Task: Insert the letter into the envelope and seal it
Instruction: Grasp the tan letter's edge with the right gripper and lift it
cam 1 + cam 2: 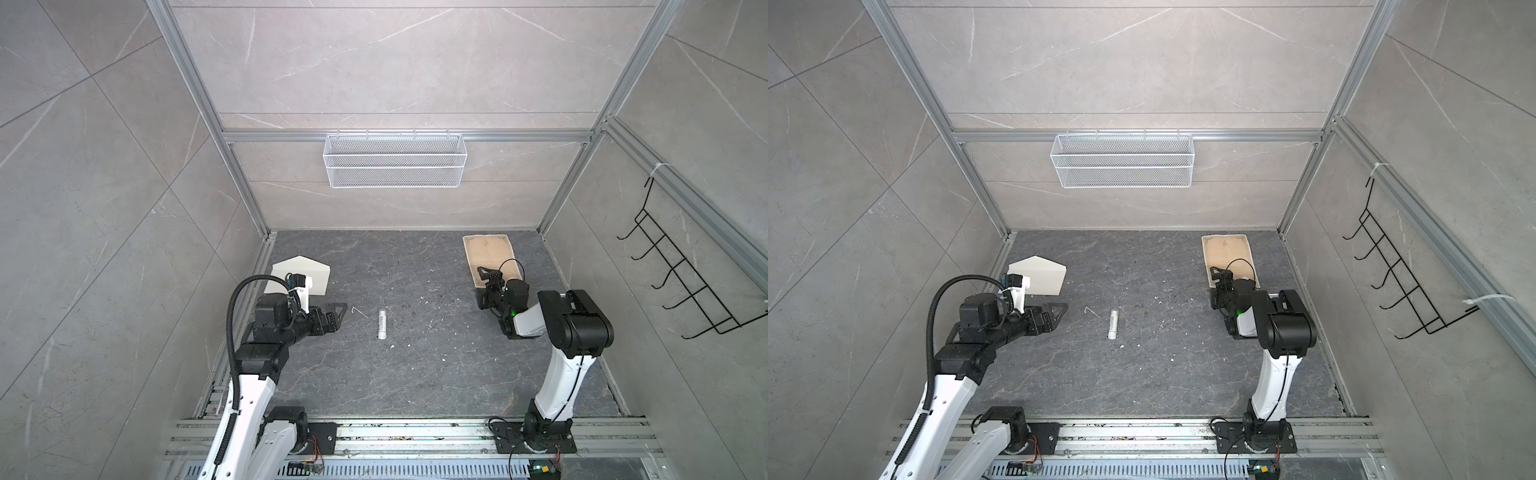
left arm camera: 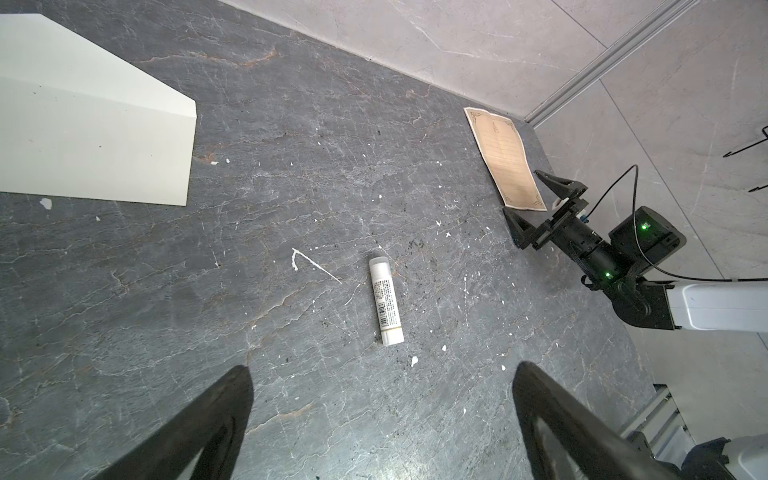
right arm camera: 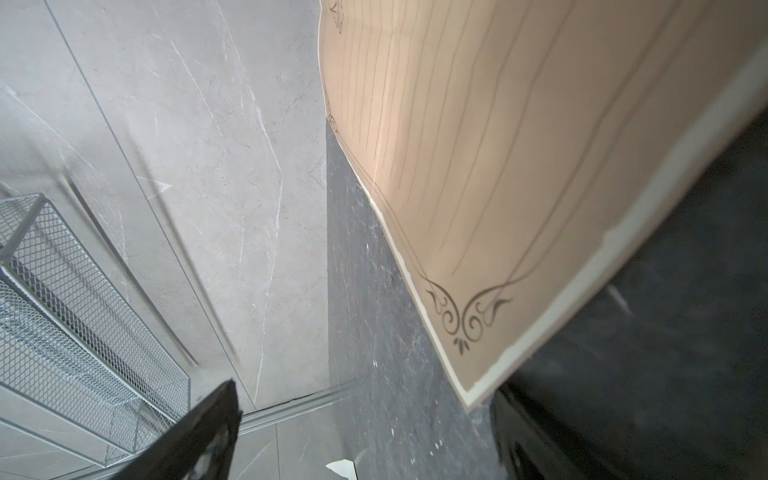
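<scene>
Where the right fingers (image 2: 559,185) gape, the letter (image 2: 505,158) ends

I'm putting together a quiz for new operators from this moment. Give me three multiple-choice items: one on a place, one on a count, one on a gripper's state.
1. Where does the letter lie?
A in the wire basket; B at the far right of the table; C on the wall hooks.
2. How many white tubes lie on the table?
A one; B two; C three.
3. How do the right gripper's jaws stand?
A shut on the tube; B shut on the letter; C open.

Answers: B, the sheet lies flat there, far from the envelope; A, a single tube lies mid-table; C, the fingers stand spread at the letter's near edge.
</scene>
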